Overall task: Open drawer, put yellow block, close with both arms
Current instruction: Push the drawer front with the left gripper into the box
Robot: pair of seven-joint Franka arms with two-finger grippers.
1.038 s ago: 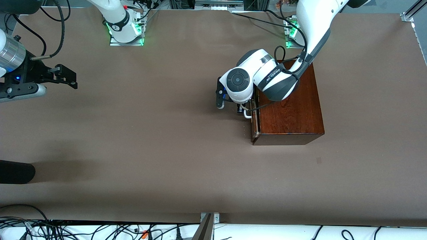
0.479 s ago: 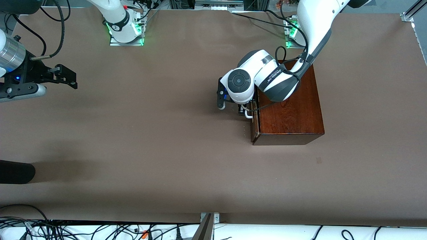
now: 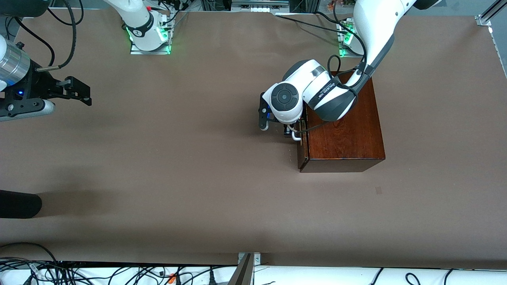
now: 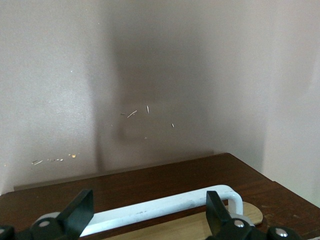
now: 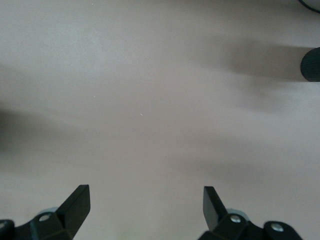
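Observation:
The dark mahogany box [image 3: 344, 130] stands toward the left arm's end of the table. Its drawer [image 3: 302, 149] is almost fully in, with only a thin pale strip of lining [image 4: 200, 227] showing beside the dark front [image 4: 150, 182]. My left gripper [image 3: 290, 132] is open at the white U-shaped handle [image 3: 295, 136]. In the left wrist view [image 4: 147, 214] its fingertips [image 4: 80, 210] stand wide apart along the handle [image 4: 165, 207] without clamping it. My right gripper [image 3: 81, 95] is open and empty over bare table at the right arm's end, as the right wrist view [image 5: 145, 200] shows. The yellow block is hidden.
A dark rounded object [image 3: 20, 204] juts in at the right arm's end of the table and shows in the right wrist view [image 5: 311, 64]. Cables [image 3: 119, 273] lie along the table's near edge. The brown table [image 3: 178, 158] spreads between the arms.
The left gripper has moved a little toward the box with the handle, and the drawer's pale gap has narrowed. The right arm has not moved.

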